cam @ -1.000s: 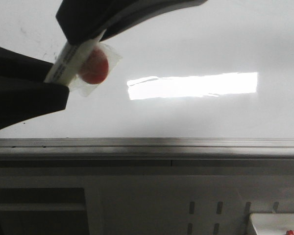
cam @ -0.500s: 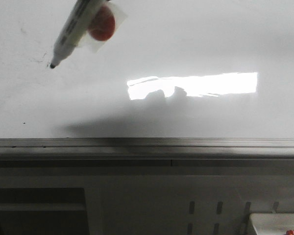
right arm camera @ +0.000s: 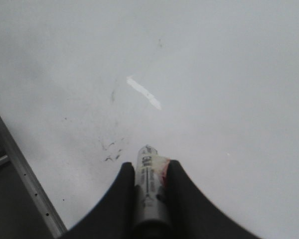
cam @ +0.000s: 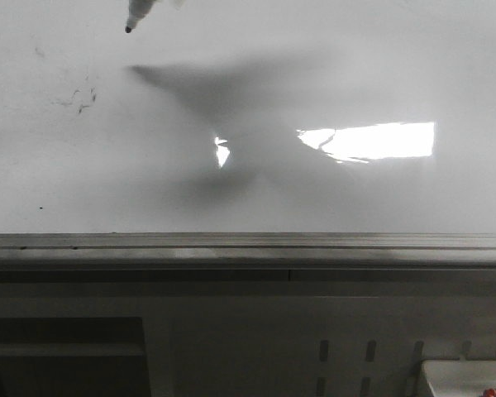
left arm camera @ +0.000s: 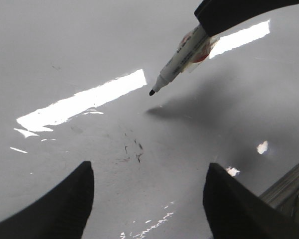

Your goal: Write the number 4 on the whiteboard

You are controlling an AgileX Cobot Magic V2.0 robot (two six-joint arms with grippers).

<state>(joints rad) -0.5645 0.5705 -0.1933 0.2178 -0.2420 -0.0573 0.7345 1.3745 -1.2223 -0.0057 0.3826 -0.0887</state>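
Glossy whiteboard (cam: 331,66) filling the front view's upper half. Right gripper (right arm camera: 150,172) clamped on a black-tipped marker (left arm camera: 175,62), tip off the board at upper left (no 4 drawn). Left gripper (left arm camera: 147,199) spread apart, holding nothing.

Marker tip (cam: 131,25) at top edge, hovering above whiteboard (cam: 355,66). Faint smudges (cam: 81,98) nearby. Grey strip (cam: 248,241) below.

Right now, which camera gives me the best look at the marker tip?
The left wrist view: the marker shows from side-on, its black tip bare and clear above the whiteboard, held by the right gripper. The front view catches only the tip end at the top edge. The right wrist view shows the barrel between the fingers; the tip is hidden.
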